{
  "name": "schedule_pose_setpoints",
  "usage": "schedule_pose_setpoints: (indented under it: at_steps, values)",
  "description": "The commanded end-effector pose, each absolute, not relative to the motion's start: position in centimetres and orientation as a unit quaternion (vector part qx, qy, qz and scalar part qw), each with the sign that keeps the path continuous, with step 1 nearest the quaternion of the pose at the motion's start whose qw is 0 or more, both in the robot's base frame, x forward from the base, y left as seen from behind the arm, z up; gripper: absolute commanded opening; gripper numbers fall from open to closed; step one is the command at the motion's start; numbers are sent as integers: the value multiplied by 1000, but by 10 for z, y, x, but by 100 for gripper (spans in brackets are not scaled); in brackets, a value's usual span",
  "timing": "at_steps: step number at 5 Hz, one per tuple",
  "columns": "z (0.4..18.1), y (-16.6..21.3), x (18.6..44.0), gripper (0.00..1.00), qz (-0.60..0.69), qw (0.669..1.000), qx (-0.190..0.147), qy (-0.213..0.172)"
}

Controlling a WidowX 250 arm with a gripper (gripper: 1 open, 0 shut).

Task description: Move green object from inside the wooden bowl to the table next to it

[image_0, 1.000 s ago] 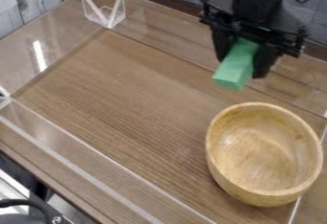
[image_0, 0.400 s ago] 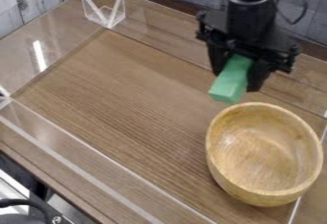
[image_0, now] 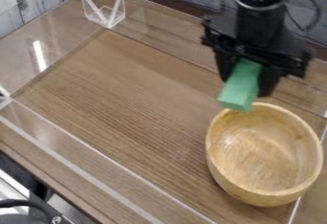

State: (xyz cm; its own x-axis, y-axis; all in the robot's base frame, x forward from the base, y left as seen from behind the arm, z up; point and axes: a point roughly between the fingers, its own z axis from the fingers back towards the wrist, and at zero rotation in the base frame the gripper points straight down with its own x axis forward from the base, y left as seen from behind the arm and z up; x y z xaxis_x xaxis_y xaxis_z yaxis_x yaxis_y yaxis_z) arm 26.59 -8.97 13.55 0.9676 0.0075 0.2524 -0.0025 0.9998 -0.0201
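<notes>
Here the black end effector (image_0: 251,78) hangs from the top of the view, pointing steeply down, with its fingers clamped on the green object (image_0: 242,86). The block sits between the dark fingers, its lower part sticking out below them, tilted so that the bottom end leans toward the left of the picture. It is held in the air, clear of everything beneath it, just above and behind the far rim of the wooden bowl (image_0: 263,153), slightly left of the bowl's middle. The bowl itself rests at the right side of the table (image_0: 115,99), close to the near right corner, and its light, grained inside holds nothing that can be seen. The brown wood-grain surface stretches to the left of the bowl with dark streaks running along it. Low clear walls (image_0: 45,137) edge the table on the left and near sides, catching pale reflections, and a small clear stand-like piece (image_0: 103,11) sits at the far left corner. Dark cables trail at the upper right behind the arm, though their detail is too blurred to read.
</notes>
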Motion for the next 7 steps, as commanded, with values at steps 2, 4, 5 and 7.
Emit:
schedule_pose_setpoints:
  at_steps: [2,4,5,7]
  values:
    - [162,-57,288,0,-51,986,-28,-159]
    - [144,-86,287,0,-45,985,-33,-160]
    - [131,-75,293,0,-32,986,-31,-162]
    - [119,-68,298,0,-21,985,-31,-167]
